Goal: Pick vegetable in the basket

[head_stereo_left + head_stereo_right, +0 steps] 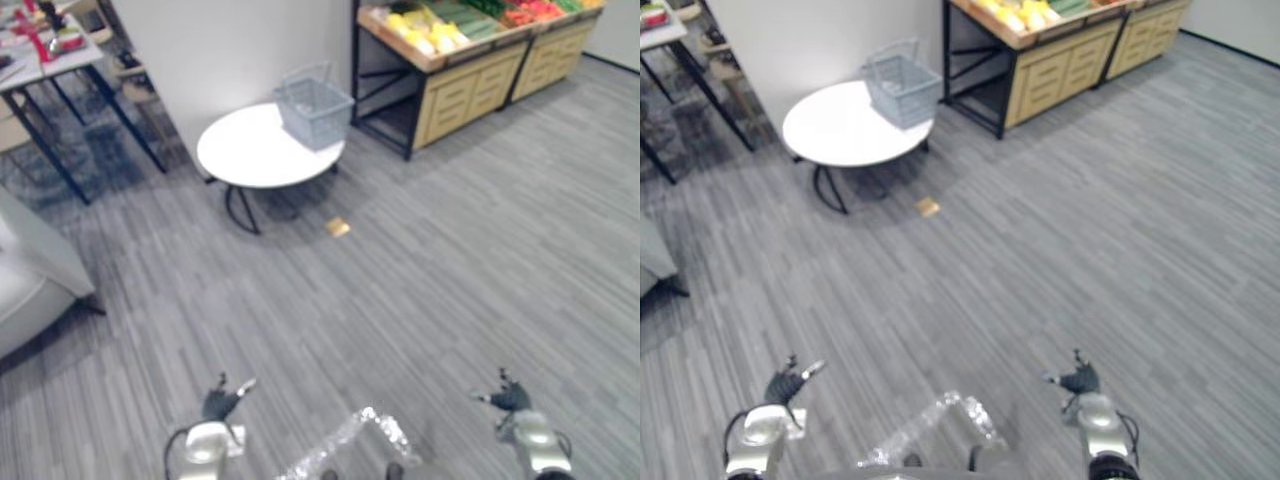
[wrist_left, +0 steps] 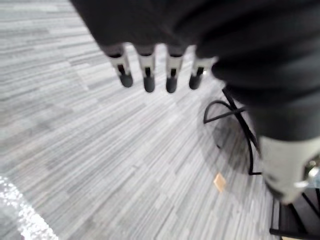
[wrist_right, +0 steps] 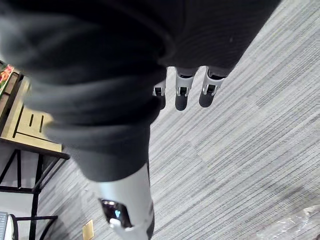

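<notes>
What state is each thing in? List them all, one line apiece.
left hand: open, holds nothing.
right hand: open, holds nothing.
basket: upright on the round table, handle raised, looks empty.
vegetables: lying in the top tray of the wooden stand, none picked yet.
tan scrap: flat on the floor beside the table.

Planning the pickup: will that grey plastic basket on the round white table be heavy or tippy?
Probably light: the basket is slotted plastic and looks empty. It sits near the table edge, so a push may slide it off.
</notes>
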